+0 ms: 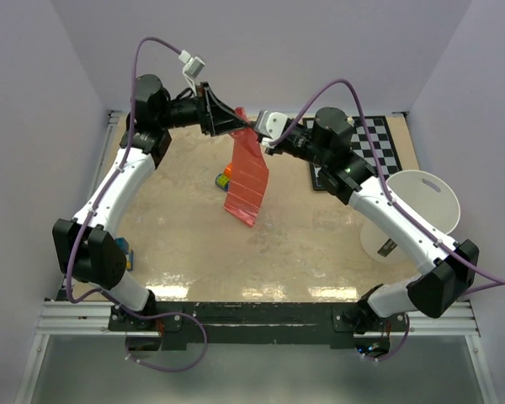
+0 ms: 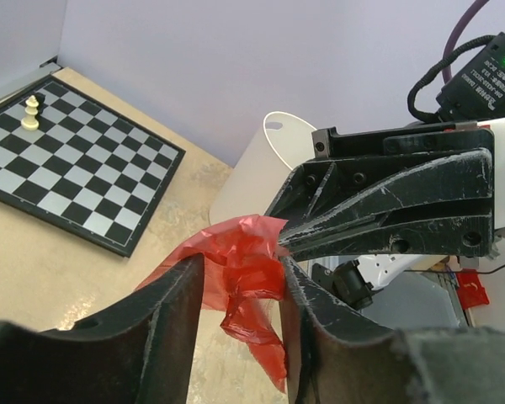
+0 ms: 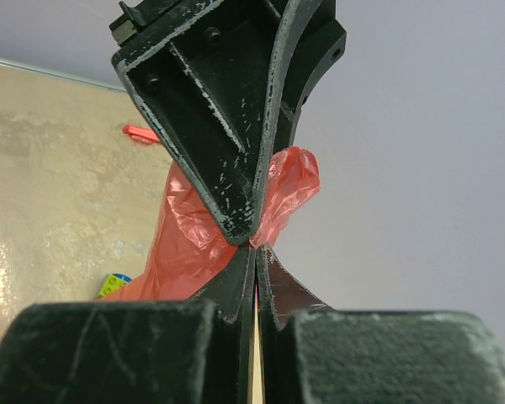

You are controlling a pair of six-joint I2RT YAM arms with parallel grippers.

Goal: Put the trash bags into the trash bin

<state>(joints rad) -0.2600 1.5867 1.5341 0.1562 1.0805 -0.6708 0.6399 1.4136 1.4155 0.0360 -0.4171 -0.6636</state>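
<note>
The red-pink trash bag (image 1: 247, 177) hangs as a long creased sheet over the middle of the table, its lower end near the surface. My right gripper (image 1: 259, 139) is shut on its top corner; in the right wrist view its fingers (image 3: 254, 248) pinch the film (image 3: 181, 236). Facing it, my left gripper (image 1: 240, 126) is open. In the left wrist view the bunched bag (image 2: 227, 244) lies between its spread fingers (image 2: 240, 269), against the right one. The white trash bin (image 1: 425, 215) stands at the right, also visible behind the bag (image 2: 252, 168).
A black-and-white chessboard (image 1: 379, 147) lies at the back right, with chess pieces (image 2: 32, 109) on it. Coloured toy blocks (image 1: 225, 178) sit behind the hanging bag. A small red piece (image 3: 141, 133) lies on the table. My right arm passes over the bin's left edge.
</note>
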